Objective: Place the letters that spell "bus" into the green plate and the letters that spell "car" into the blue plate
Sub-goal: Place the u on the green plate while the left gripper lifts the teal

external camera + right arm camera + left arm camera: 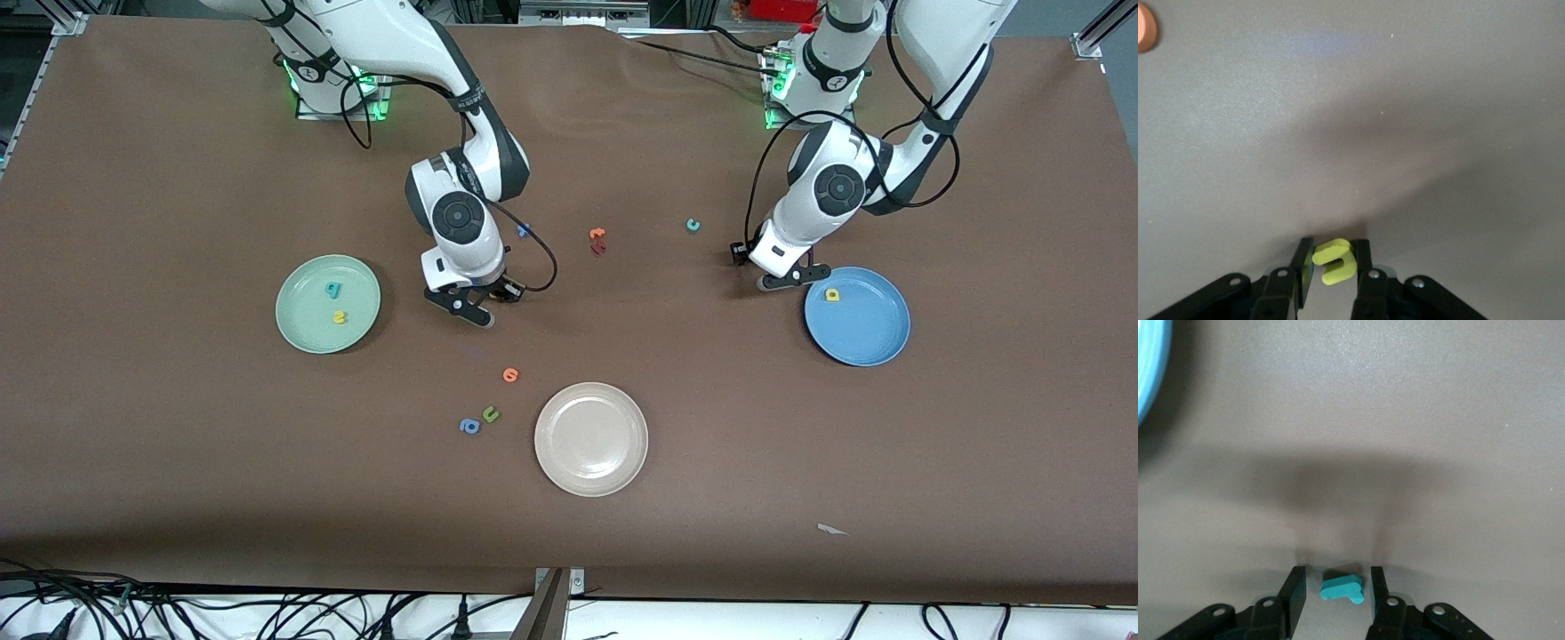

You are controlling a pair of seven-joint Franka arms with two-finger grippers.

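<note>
Right gripper [471, 307] is over bare brown table [178, 178] between green plate [302, 333] and the orange letter [510, 375]; its black fingers [1361, 263] are pinched on the yellow u [1333, 261], a chunky matte foam-like pc. Left gripper [793, 277] is over the table just beside the blue plate [867, 338] rim, fingers [1296, 590] narrow w/ the teal r [1342, 588] between them, small gaps each side, so can't tell if it's truly gripped. Green plate, round, smooth, pale mint, holds teal b [332, 288] and yellow s [340, 316]. Blue plate, same shape, holds yellow a [832, 294]. Teal c [693, 225] lies on the table nearer the arm bases. Spare bits: orange/red letters [597, 240] mid-table, blue a [469, 426] touching-close to green u [490, 413], beside the beige-white plate [556, 462]. Table cover is smooth, with a slight sheen.
</note>
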